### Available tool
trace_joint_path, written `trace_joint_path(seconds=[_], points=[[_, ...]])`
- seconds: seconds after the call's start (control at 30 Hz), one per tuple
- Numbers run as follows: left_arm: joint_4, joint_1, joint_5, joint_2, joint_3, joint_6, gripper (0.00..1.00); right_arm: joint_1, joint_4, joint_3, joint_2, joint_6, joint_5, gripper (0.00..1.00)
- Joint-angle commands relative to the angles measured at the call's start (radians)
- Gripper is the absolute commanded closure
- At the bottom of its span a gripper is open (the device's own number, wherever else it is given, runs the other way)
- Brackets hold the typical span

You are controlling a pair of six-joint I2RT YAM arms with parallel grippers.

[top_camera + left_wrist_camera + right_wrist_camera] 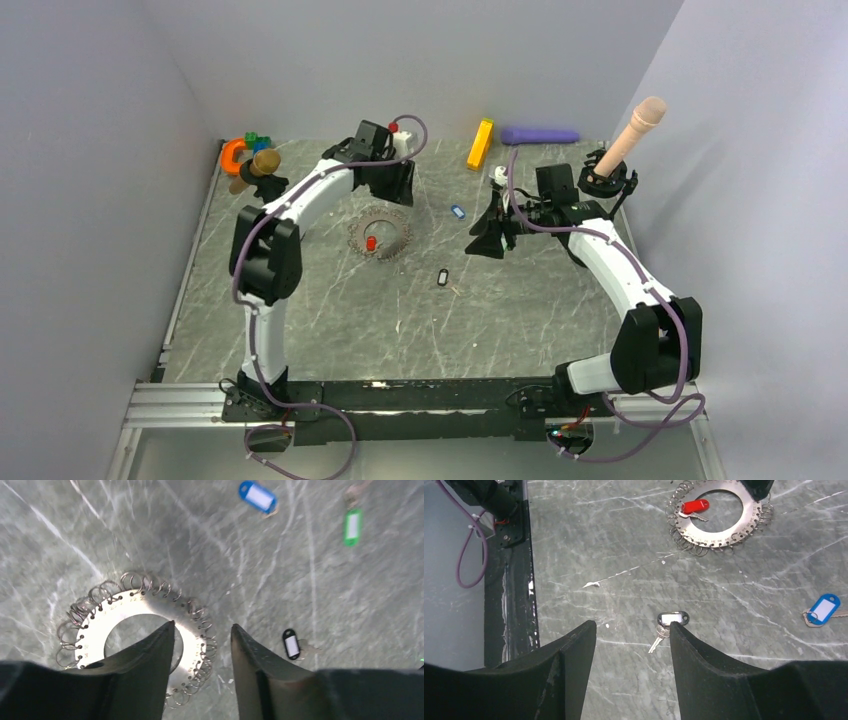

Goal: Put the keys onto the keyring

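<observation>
Far left, back corner: orange horseshoe piece (233,155) beside small green and blue blocks (258,141).

Left gripper (202,630): fingers moderately apart, nothing between them. It hangs by the far rim of the keyring (100,620).

The keyring lies flat on the grey marbled table (330,320), left of centre. It is a flat metal plate ring edged with many small wire loops. Tiny stamped marks run round the plate, too small to read.

Red key (695,506): at the plate's inner edge, tag over the central hole. Whether it is threaded on a loop, cannot tell.

Black-rimmed key (672,618): loose on the table, right of the keyring and nearer the arm bases. White insert blank, metal key attached.

Blue key (257,496): loose, white insert blank.

Green key (352,526): loose, just right of the blue one in the left wrist view. Pale insert, no writing made out.

Yellow block (481,144): at the back, centre.

Right gripper (631,630): fingers wide apart and empty, above the black-rimmed key.

Purple cylinder (540,135): against the back wall.
</observation>
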Motion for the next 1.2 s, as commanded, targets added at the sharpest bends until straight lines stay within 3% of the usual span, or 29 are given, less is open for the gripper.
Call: trace_joint_path(seconds=[0.0,0.27,0.6,1.17], points=[[-0.158,0.006,0.016,0.095,0.093,0.039,0.53,-0.01,0.008,0.009,-0.017,-0.009,-0.014,0.4],[-0.183,0.001,-0.011,0.18,0.171,0.054,0.66,-0.011,-0.071,0.051,0.057,-0.053,-0.035,0.4],[-0.191,-0.005,0.011,0.258,0.243,0.042,0.62,-0.009,-0.085,0.057,0.069,-0.068,-0.036,0.39],[-0.243,-0.043,-0.058,0.32,0.305,0.037,0.68,-0.009,-0.127,0.075,0.076,-0.103,-0.046,0.38]])
